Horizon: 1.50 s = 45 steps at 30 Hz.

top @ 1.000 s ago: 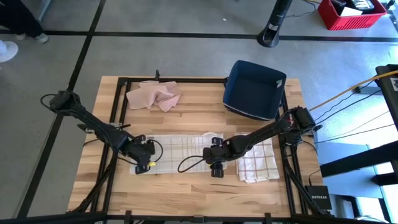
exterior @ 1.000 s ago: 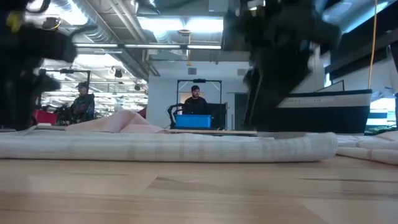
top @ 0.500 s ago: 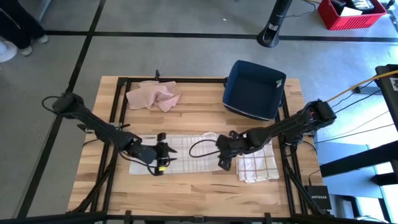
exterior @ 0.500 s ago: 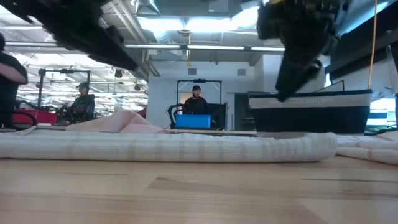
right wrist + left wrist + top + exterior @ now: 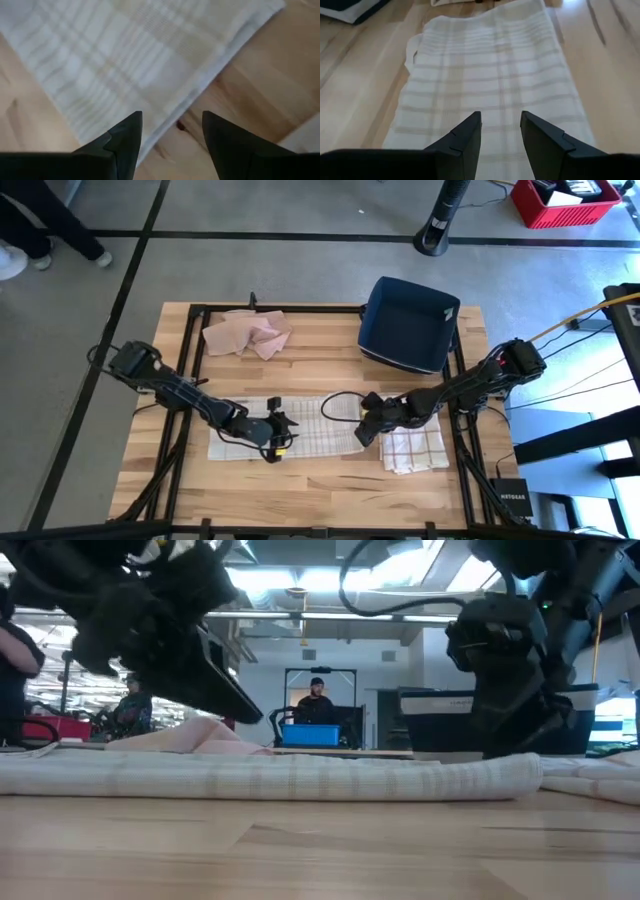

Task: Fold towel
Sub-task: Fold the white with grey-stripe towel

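High view: towel (image 5: 310,432) flat on bench (image 5: 320,360), between both end effectors; left end effector (image 5: 283,435) over it, right end effector (image 5: 362,430) at its edge, both apart, empty.

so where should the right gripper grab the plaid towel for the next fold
Pinch the plaid towel at its right-end corner, coming straight down. It lies flat as a long strip, and the open right gripper already hangs over that edge, so only a thin edge offers a grip.
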Motion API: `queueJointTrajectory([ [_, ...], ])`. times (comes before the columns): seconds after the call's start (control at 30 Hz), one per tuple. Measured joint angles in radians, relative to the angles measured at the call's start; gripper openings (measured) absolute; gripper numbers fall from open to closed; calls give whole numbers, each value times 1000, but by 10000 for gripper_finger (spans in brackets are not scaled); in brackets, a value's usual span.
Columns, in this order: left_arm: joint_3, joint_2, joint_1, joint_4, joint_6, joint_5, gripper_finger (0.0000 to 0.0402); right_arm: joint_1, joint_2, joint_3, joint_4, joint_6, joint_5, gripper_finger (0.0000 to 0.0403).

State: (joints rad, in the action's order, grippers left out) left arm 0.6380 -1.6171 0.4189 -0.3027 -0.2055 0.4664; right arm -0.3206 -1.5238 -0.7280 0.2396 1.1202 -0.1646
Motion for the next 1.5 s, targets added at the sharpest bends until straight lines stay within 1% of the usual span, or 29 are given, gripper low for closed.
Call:
queueJointTrajectory([
  [0.07,0,-28,-8,-30,13,0,130,0,-1,9,-15,35,-4,209],
  [0.2,0,-71,-22,-30,9,-1,130,13,-28,38,-16,133,-34,209],
  [0.27,0,-87,-26,-30,2,-3,130,26,-51,49,-59,162,-34,209],
  [0.5,0,-124,-29,-41,-5,-18,130,88,-147,52,-261,145,26,209],
  [0.57,0,-128,-29,-44,-4,-18,130,94,-163,51,-288,123,27,209],
  [0.67,0,-134,-29,-46,-9,-18,130,91,-173,52,-311,104,-5,206],
  [0.73,0,-134,-29,-47,-22,-18,130,90,-174,53,-326,92,-30,194],
  [0.83,0,-134,-29,-47,-19,-18,130,79,-177,55,-349,42,-67,157],
  [0.93,0,-134,-29,-49,7,-18,130,77,-179,56,-359,20,-100,102],
  [1.03,0,-134,-29,-50,7,-18,130,79,-180,57,-362,-4,-106,37],
  [1.07,0,-134,-29,-49,4,-18,130,79,-180,57,-364,-6,-109,21],
  [1.13,0,-134,-29,-49,-3,-18,130,79,-180,57,-374,-14,-113,16],
  [1.27,0,-134,-29,-47,-15,-18,130,79,-171,58,-419,-26,-105,32],
  [1.4,0,-134,-30,-47,8,-18,130,79,-133,55,-450,-64,-108,12],
  [1.5,0,-134,-35,-48,15,-18,130,79,-113,55,-499,-79,-116,13],
])
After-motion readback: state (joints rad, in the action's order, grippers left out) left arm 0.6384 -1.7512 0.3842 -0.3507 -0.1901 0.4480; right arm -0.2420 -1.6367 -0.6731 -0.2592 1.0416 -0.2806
